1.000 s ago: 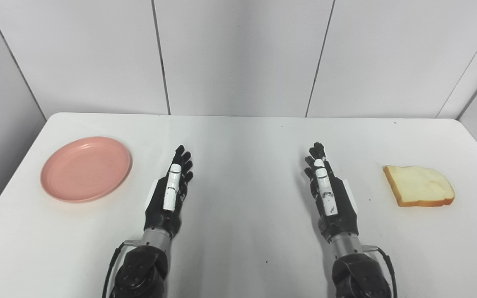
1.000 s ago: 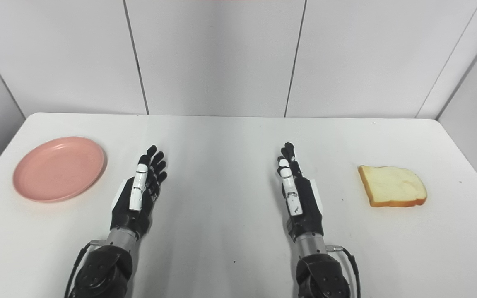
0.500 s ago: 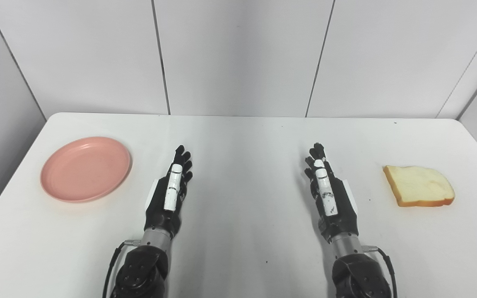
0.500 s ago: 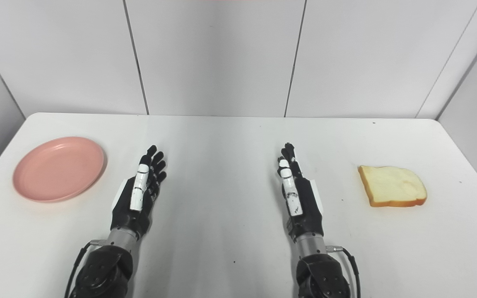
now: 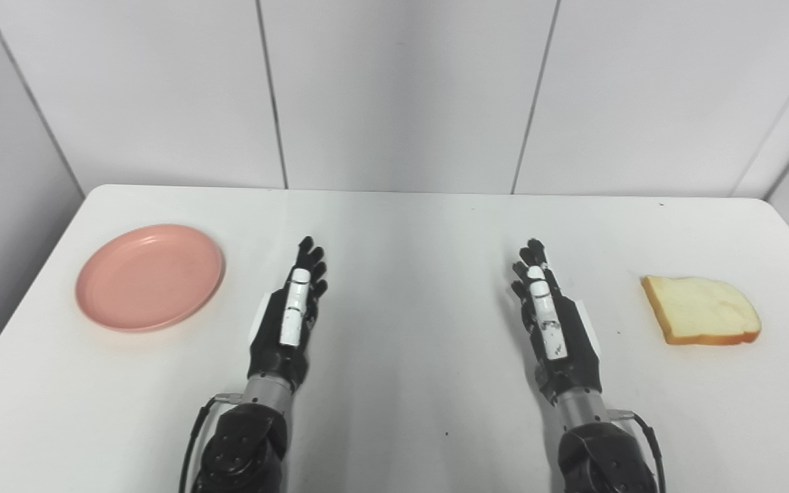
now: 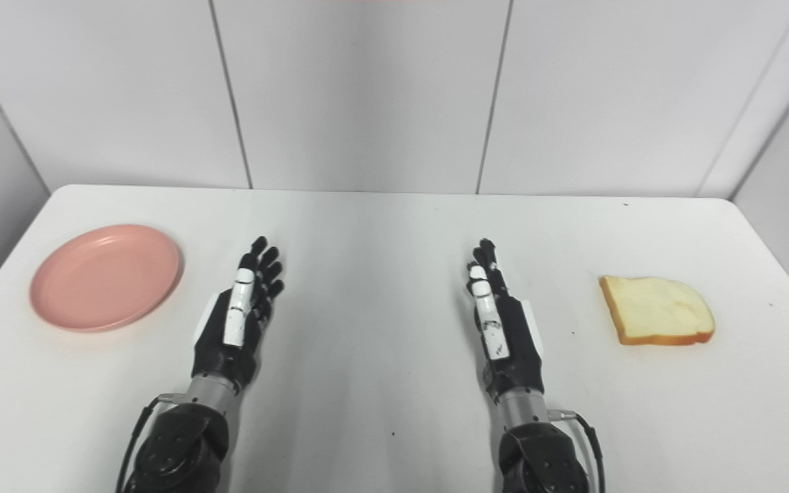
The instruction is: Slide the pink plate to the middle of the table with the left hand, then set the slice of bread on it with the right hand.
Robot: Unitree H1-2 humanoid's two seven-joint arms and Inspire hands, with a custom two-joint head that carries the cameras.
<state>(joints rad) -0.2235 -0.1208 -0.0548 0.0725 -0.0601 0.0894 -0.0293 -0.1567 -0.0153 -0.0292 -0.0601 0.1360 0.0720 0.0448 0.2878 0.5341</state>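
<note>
Little has changed over the last second. The whole picture is seen to have shifted slightly to the right, plate, bread, hands and wall seams alike, so the camera is judged to have moved, not the things. Relative to the table [image 5: 394, 226], nothing has been displaced.

The plate [image 5: 149, 276] is found empty at the table's left side, well apart from its middle. The bread [image 5: 701, 310] lies flat at the table's right side, untouched.

The left hand [image 5: 290, 320] is held edge-up just right of the plate, not touching it, fingers [image 5: 311, 259] stretched forward and loosely apart, nothing held. The right hand [image 5: 553, 325] is posed the same way right of the table's middle, well short of the bread, fingers extended and empty.

The task is judged not yet begun: the slide of the plate is still to be made. The left hand would need to be carried to the plate's far left rim, so that it can be pushed toward the middle.
</note>
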